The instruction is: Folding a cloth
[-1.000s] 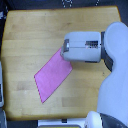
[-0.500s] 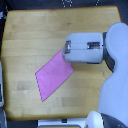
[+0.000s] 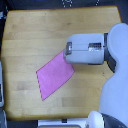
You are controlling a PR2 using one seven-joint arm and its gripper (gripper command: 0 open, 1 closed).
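The pink-magenta cloth (image 3: pixel 55 76) lies flat on the wooden table (image 3: pixel 30 40), a little below centre, as a slanted four-sided sheet. Its upper corner reaches under the tip of my gripper (image 3: pixel 66 53). The gripper is the left end of a bulky grey-white arm (image 3: pixel 90 48) that comes in from the exterior view's right. It hangs over that upper right corner of the cloth. The fingers are blurred and seen from above, so I cannot tell whether they are open, shut, or holding the cloth.
The robot's large white-grey body (image 3: pixel 117 85) fills the exterior view's right and lower right. A dark object (image 3: pixel 2 15) sits at the top left corner. Grey-white equipment (image 3: pixel 2 92) stands along the left edge.
The gripper and arm have shifted very slightly toward the exterior view's right. The cloth lies almost as it did before.
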